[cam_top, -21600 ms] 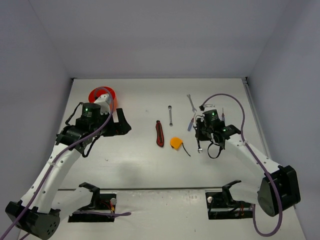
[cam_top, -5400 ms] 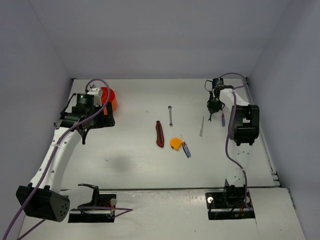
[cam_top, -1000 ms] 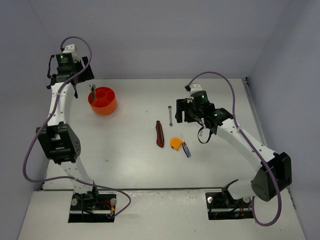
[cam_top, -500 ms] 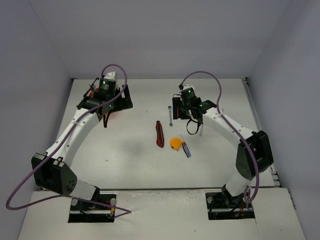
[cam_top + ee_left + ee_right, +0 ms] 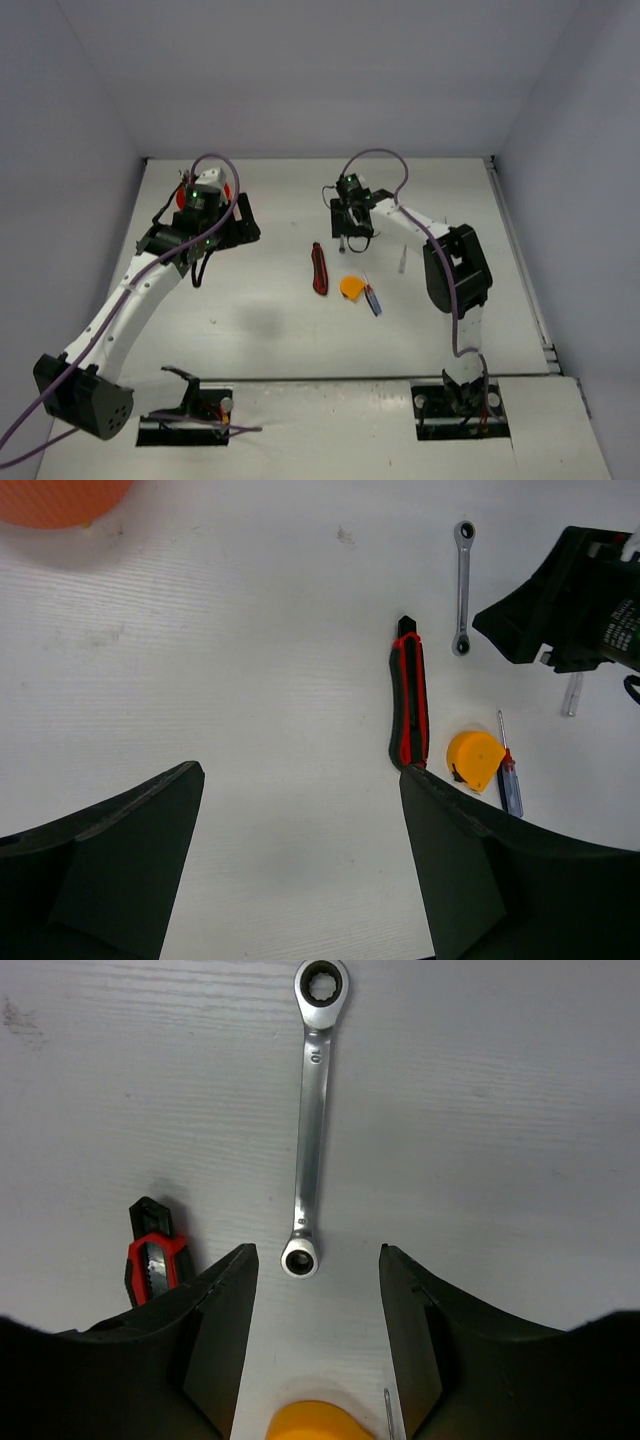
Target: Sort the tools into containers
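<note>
A silver ratchet wrench point(image 5: 313, 1115) lies on the white table. My right gripper point(image 5: 315, 1252) hovers over its near ring end, open and empty; in the top view the right gripper point(image 5: 350, 226) covers part of that wrench point(image 5: 341, 244). A red-black handled tool point(image 5: 319, 268), an orange tape measure point(image 5: 351, 286) and a blue-red screwdriver point(image 5: 371, 298) lie in the middle. A clear-handled screwdriver lies to their right. My left gripper point(image 5: 300, 775) is open and empty above bare table. The orange-red tub point(image 5: 183, 198) is mostly hidden under the left wrist.
The tub's edge point(image 5: 60, 495) shows at the top left of the left wrist view. The red-black tool point(image 5: 408, 705), tape measure point(image 5: 475, 760) and wrench point(image 5: 462, 585) lie ahead to the right. Grey walls close in the table on three sides.
My right gripper has moved left and now sits over the ratchet wrench. My left arm has shifted slightly down and left near the tub. The tools on the table have not moved.
</note>
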Controlling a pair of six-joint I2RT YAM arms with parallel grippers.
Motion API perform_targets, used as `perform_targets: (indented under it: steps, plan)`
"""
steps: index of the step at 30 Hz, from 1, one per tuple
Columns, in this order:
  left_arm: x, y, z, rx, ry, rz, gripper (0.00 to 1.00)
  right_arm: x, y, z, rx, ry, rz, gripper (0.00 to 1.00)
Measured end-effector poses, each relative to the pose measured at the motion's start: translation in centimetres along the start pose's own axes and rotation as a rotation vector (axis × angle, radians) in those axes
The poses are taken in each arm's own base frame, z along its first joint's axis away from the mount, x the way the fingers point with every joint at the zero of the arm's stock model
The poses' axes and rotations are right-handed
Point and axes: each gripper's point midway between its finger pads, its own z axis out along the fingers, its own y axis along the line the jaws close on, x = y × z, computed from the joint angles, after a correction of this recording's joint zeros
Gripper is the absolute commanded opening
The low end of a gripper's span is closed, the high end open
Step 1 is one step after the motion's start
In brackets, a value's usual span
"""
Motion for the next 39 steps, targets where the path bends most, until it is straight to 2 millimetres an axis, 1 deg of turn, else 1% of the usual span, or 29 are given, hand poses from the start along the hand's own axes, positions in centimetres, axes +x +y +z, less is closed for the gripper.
perform_targets:
  steps: [7, 13, 17, 20, 21, 23, 25, 28, 34, 39]
  plan:
    - [0.2, -0.3, -0.2, 0.018, 0.011, 0.004, 0.77, -0.1, 0.0, 3.2, 0.036, 0.042, 0.012, 0.41]
    - [0.2, -0.3, -0.5, 0.023, 0.008, 0.01, 0.77, -0.2, -0.4, 4.9, 0.069, 0.055, 0.02, 0.37]
    - [0.6, 0.0, -0.3, 0.018, 0.018, 0.018, 0.77, -0.8, -0.3, 5.3, 0.074, 0.048, 0.022, 0.35]
    - [0.7, 0.1, -0.3, 0.015, 0.022, 0.028, 0.77, -1.0, -0.3, 5.5, 0.079, 0.045, 0.023, 0.31]
    - [0.7, 0.1, -0.3, 0.015, 0.022, 0.031, 0.77, -1.1, -0.3, 5.6, 0.082, 0.041, 0.023, 0.27]
    - [0.7, 0.1, -0.3, 0.016, 0.022, 0.034, 0.77, -1.2, -0.4, 5.7, 0.087, 0.039, 0.023, 0.24]
    - [0.7, 0.1, -0.3, 0.016, 0.022, 0.035, 0.77, -1.2, -0.5, 5.7, 0.091, 0.039, 0.022, 0.18]
    - [0.7, 0.1, -0.3, 0.016, 0.022, 0.036, 0.77, -1.3, -0.6, 5.8, 0.097, 0.036, 0.022, 0.01]
    - [0.8, 0.1, -0.2, 0.018, 0.028, 0.037, 0.77, -1.5, -0.5, 5.9, 0.097, 0.032, 0.018, 0.0]
    - [1.2, -0.3, 0.4, 0.03, 0.059, 0.039, 0.77, -1.7, -0.4, 5.8, 0.084, 0.034, -0.028, 0.0]
